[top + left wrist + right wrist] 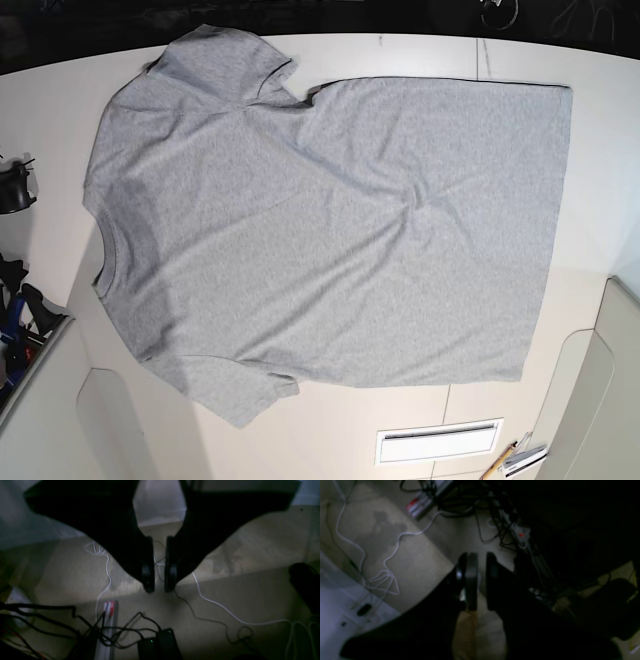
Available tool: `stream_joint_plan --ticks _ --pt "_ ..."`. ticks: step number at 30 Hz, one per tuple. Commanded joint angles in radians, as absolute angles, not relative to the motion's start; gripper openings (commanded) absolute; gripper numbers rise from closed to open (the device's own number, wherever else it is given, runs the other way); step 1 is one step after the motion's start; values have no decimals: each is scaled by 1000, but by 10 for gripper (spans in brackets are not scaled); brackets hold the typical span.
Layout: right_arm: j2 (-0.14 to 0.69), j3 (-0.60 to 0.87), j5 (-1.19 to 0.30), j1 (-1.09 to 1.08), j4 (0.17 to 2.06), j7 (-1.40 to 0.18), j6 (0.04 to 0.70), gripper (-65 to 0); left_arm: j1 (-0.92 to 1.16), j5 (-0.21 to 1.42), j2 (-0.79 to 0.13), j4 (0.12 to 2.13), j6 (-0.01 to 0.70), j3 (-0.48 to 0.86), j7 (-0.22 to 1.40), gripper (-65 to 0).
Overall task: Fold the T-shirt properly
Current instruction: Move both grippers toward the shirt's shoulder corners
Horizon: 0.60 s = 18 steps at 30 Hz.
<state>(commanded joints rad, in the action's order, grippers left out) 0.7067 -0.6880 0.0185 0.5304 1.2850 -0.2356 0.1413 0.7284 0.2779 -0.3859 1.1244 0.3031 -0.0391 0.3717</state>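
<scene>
The light heather-grey T-shirt (330, 235) lies spread flat on the white table (600, 150), plain side up. Its ribbed neck is at the left, its hem at the right, and one sleeve each points up and down. Neither gripper shows in the base view. My left gripper (158, 588) hangs over beige floor, off the table, its jaws nearly together with nothing between them. My right gripper (480, 556) also hangs over the floor, its jaws nearly together and empty. The shirt is not in either wrist view.
A slot (438, 442) and some pens (518, 460) sit at the table's lower right. Dark equipment (14, 188) stands off the left edge. Below the grippers the floor carries cables (220, 605), a power strip (108, 630) and adapters (160, 643).
</scene>
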Motion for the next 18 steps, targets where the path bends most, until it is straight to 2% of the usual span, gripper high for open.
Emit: stream_joint_plan --ticks 7,9,15,18 --pt "812 -618 17 629 1506 -297 117 -597 939 281 -385 1401 303 118 403 -564" --pt "836 -564 -14 659 1554 -302 100 -597 988 283 -385 1480 303 173 404 -564" --pt "870 -353 -105 723 1693 -382 102 -597 1095 345 -385 1667 303 372 425 -564" --pt "870 -270 -192 729 1764 -439 164 -597 1139 387 -385 1744 305 469 441 -564"
